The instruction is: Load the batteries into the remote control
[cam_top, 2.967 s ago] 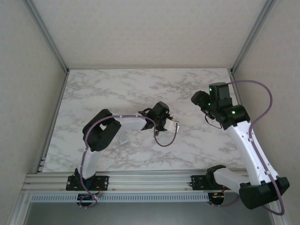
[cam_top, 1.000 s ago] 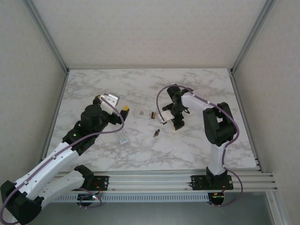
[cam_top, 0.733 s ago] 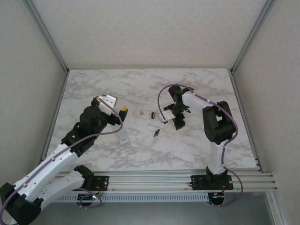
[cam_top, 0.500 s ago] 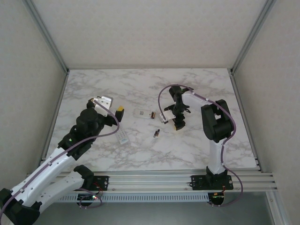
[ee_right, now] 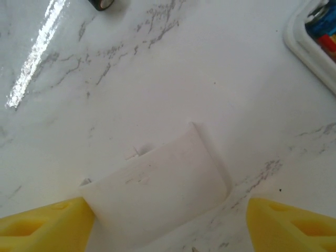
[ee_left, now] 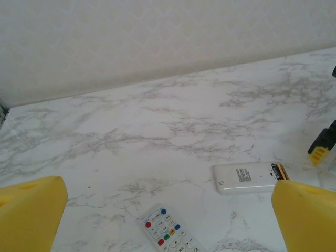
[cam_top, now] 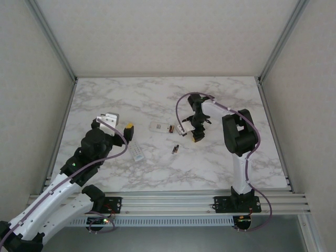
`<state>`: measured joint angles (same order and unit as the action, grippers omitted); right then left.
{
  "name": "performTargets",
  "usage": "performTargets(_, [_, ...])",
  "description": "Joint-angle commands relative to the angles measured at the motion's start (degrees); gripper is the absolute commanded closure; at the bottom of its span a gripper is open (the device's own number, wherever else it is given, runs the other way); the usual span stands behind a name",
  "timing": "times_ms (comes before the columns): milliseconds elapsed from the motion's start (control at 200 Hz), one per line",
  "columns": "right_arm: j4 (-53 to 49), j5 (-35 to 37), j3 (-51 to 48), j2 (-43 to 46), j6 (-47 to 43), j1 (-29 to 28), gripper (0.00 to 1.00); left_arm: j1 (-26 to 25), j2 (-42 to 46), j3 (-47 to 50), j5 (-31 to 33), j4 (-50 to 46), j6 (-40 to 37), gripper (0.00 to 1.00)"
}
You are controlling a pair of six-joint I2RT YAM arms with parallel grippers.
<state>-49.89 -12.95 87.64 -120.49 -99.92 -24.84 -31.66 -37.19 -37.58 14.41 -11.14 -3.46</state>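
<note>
Loose battery point(cam_top: 175, 149) mid-frame: prob. light, stiff, slick, rolls; pinch across barrel middle. Now left gripper point(ee_left: 168, 202) spread, empty; right gripper point(ee_right: 168, 210) spread astride battery cover point(ee_right: 157, 181).

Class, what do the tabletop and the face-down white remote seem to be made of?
Tabletop: white with grey veins and glossy glare, so marble or a marble-look laminate. Remote: smooth, rounded white shell with a printed label, probably moulded plastic.
</note>
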Motion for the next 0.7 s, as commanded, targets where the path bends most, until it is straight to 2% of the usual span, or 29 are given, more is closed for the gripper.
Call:
performTargets(0, [-3.86, -2.88, 0.06, -1.28, -0.73, -1.34, 0.24, 0.55, 1.13, 0.57, 1.75, -1.64, 0.84, 0.0])
performTargets(70, [-4.3, -3.82, -0.01, -1.37, -0.22, -2.11, 0.27, 0.55, 1.4, 0.91, 1.67, -1.7, 0.67, 0.01])
performTargets(315, [-4.99, -2.96, 0.17, -1.99, 1.82, -3.93, 0.25, 0.55, 1.77, 1.44, 1.49, -1.5, 0.33, 0.0])
performTargets(456, [-5.36, -1.68, 0.86, -2.05, 3.37, -4.02, 0.33, 0.59, 2.79, 1.76, 1.84, -1.82, 0.4, 0.0])
performTargets(696, [-5.06, -0.81, 0.65, -0.12, 9.39, -4.21, 0.34, 0.55, 3.62, 2.37, 2.63, -1.26, -0.23, 0.0])
